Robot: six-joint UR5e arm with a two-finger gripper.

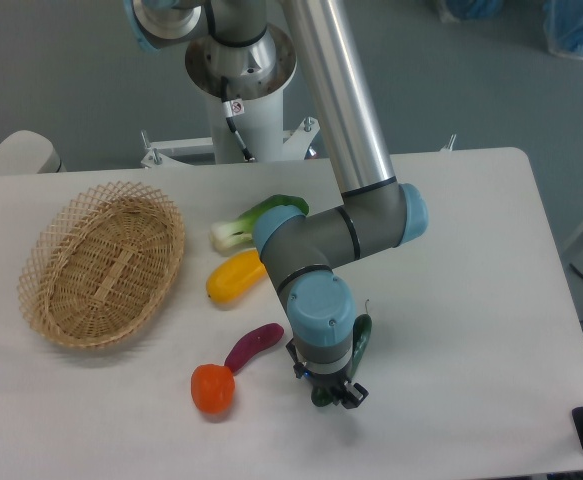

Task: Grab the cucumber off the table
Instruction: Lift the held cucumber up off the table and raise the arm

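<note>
Camera view, looking down on the table, and the arm is bent low over its front half with the gripper pointing straight down at the white surface. The cucumber is right there, dark green and glossy, poking out just behind and to the right of the gripper, tucked against the blue wrist housing, with its lower end hidden behind the wrist. A bit of dark green also shows down at the black fingertips. Whether the fingers are clamped on it or merely straddling it, I cannot tell; the wrist blocks the line of sight to the gap between them.

Just left of the gripper lies the purple vegetable, tilted, its lower end almost touching the orange-red tomato farther left. Behind the gripper and a little left sits the yellow pepper, and beyond that the bok choy, its leafy end partly covered by the arm's grey elbow. Well off to the left rests the wicker basket, oval and woven, apart from all the vegetables.
</note>
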